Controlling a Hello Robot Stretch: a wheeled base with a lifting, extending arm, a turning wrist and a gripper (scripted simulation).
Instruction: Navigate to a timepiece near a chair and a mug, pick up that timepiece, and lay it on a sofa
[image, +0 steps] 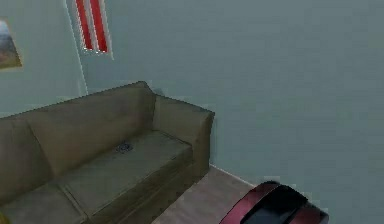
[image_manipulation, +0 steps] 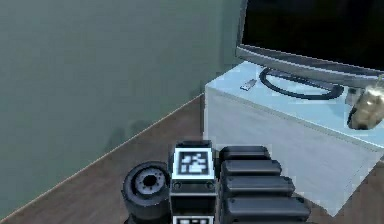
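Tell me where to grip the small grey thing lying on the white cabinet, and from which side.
Probably across its narrow width, from above: the small grey thing lies flat on the white cabinet. The television's foot stands close at its right in the arm side view, so come in from the left.

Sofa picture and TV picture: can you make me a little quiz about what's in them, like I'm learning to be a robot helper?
1. True or false: the sofa is bright pink.
2. Pick one: what stands on top of the pale cabinet? A) a television B) a fish tank C) a bicycle
3. Fill in the gap: in the arm side view, the small golden object sits at the cabinet's ____ end.

Key: 1 false, it is olive-brown; 2 A; 3 right.
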